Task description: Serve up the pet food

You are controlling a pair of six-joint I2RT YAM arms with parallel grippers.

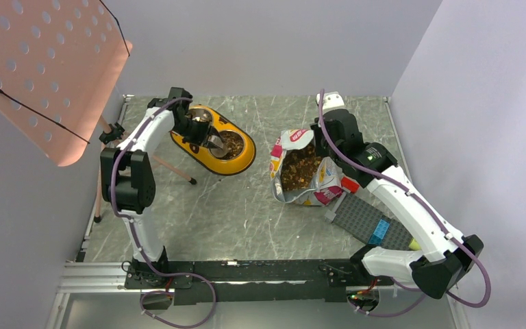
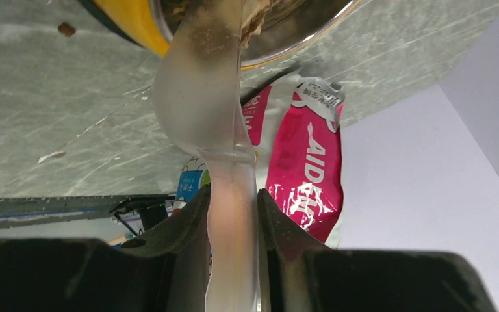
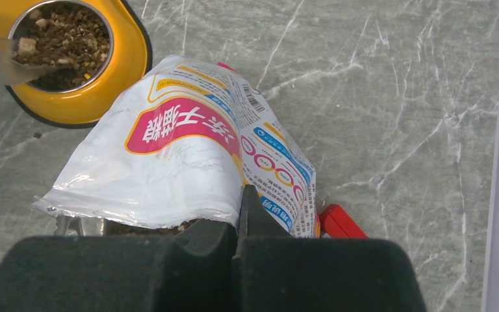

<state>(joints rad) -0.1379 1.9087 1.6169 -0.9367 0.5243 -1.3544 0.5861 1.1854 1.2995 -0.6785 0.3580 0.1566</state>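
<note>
Bottom centre: right gripper [image 3: 240,218] pinched tight on the torn rim of the bag [image 3: 169,162], which fills mid-frame. Upper left: yellow bowl [image 3: 127,71], its steel cup [image 3: 107,26] holding kibble [image 3: 71,39]. Red block [image 3: 341,224] lies just right of the bag.

Open table [image 1: 246,212] lies between yellow bowl [image 1: 245,156] and bag [image 1: 329,190]; a grey plate [image 1: 361,216] crowds the bag's right

2 robot arms rise from the near edge. The left arm [image 1: 137,179] folds at its elbow and reaches far left, its left hand [image 1: 205,133] clamped on a scoop [image 2: 198,97] handle. The right arm [image 1: 398,199] stretches toward the far centre, its right hand [image 3: 240,211] pinched tight on the edge of a bag [image 3: 169,162].
</note>
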